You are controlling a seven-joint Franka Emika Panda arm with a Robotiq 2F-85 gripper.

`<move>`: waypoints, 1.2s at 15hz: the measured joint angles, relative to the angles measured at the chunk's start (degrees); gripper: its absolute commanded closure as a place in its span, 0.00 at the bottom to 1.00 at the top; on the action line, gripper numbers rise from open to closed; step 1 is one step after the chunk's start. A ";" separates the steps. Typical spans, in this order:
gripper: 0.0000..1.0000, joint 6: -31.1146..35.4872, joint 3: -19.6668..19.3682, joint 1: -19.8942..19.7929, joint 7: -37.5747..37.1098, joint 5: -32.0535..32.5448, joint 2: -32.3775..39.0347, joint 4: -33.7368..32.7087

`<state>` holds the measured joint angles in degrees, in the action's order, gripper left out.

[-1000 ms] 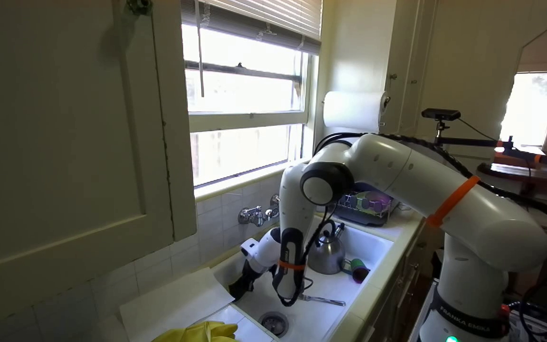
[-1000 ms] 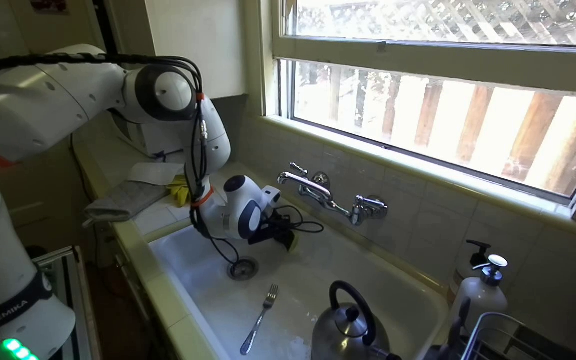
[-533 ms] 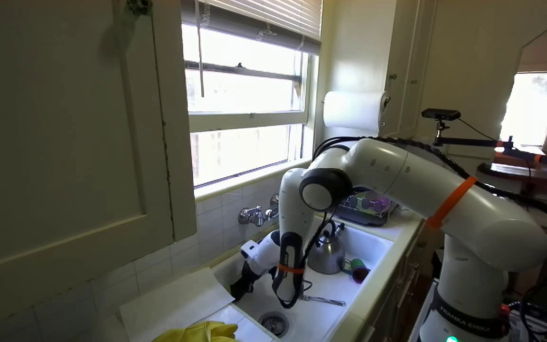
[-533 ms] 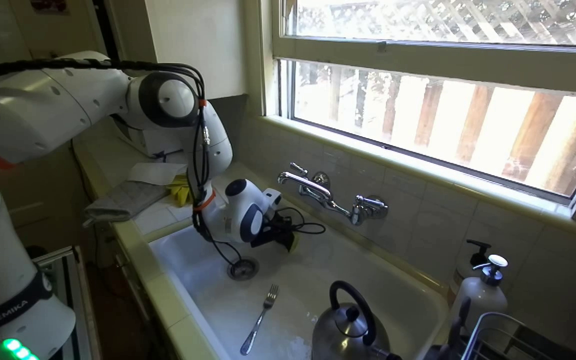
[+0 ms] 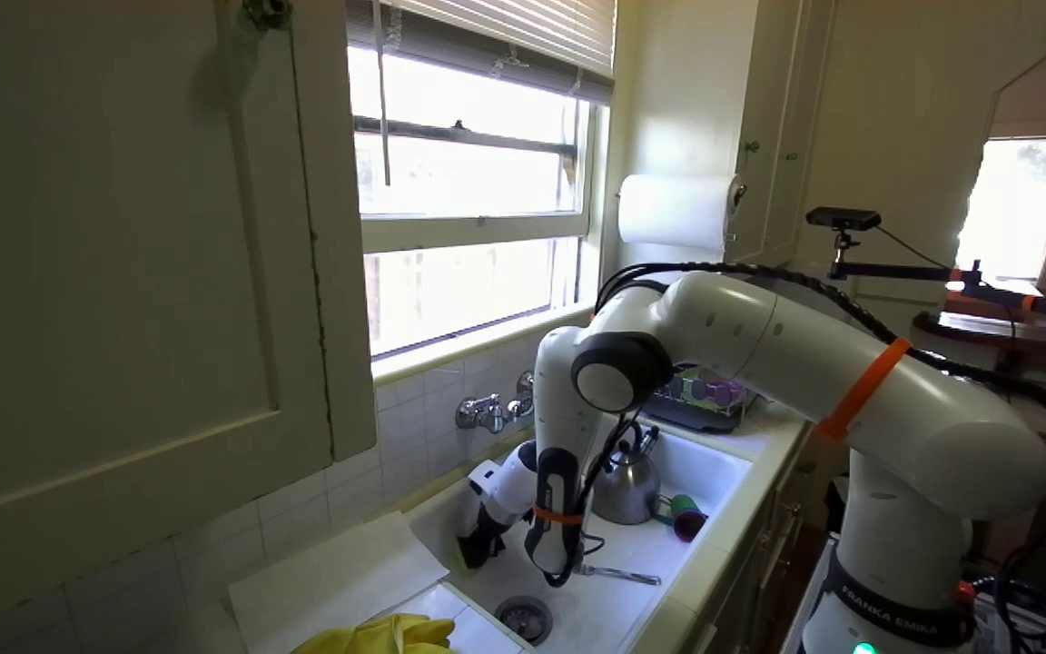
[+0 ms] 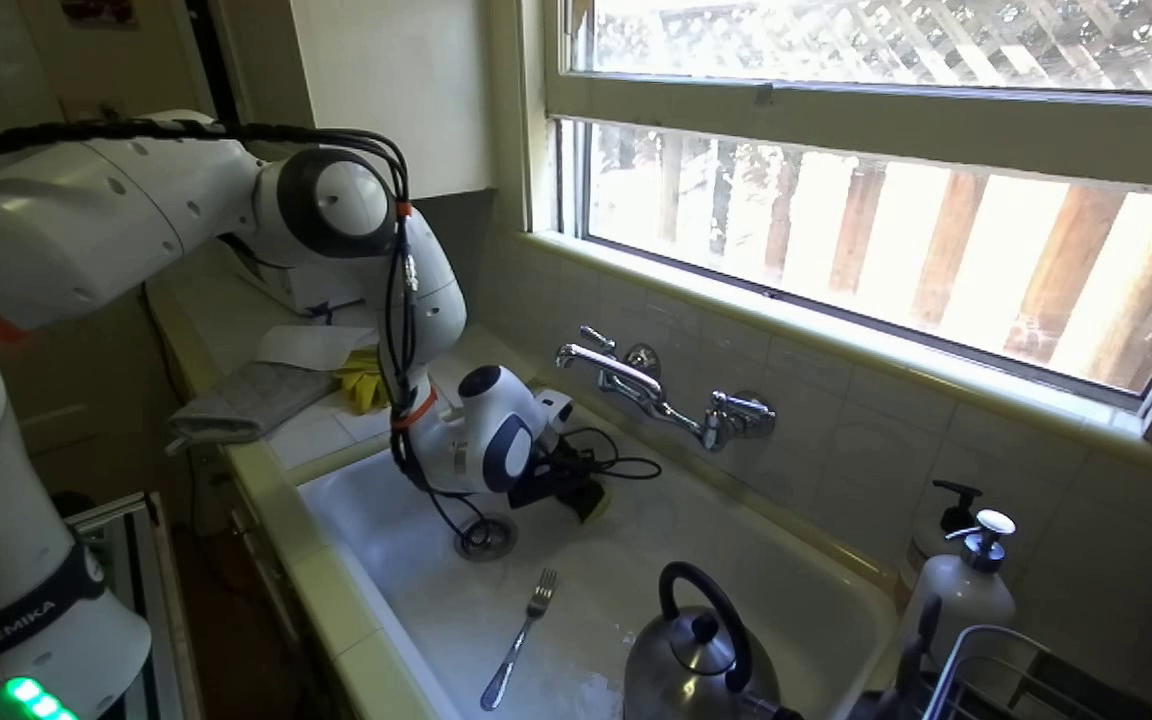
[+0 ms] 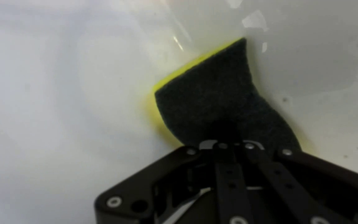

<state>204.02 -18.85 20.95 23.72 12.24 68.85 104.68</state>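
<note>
My gripper (image 7: 225,141) is nearly closed, with its fingers pinching a sponge (image 7: 210,93) that has a dark scouring face and yellow edges. The sponge is bent where the fingers hold it. In an exterior view, the gripper (image 6: 568,480) is low in the white sink (image 6: 756,530), and a bit of yellow sponge (image 6: 596,505) shows below it. In an exterior view, the sponge (image 5: 470,551) is near the sink's wall-side end, by the white sheet. The sponge appears close to the sink surface; I cannot tell whether it touches. The fingertips are hidden against the sponge.
In the sink are a fork (image 6: 519,640), a steel kettle (image 6: 701,670), a drain (image 6: 486,540) and a cup (image 5: 688,520) on its side. A faucet (image 6: 626,378) juts from the tiled wall. A white sheet (image 5: 341,581) and yellow gloves (image 5: 387,636) lie beside the sink.
The arm has lowered slightly. The gripper and sponge have moved a little along the sink, away from the white sheet and toward the kettle end. The sponge stays held.
</note>
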 measured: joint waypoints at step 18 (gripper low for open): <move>1.00 -10.96 -12.45 5.39 2.64 4.08 3.47 1.41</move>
<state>193.05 -31.30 26.34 26.35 16.32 72.33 106.09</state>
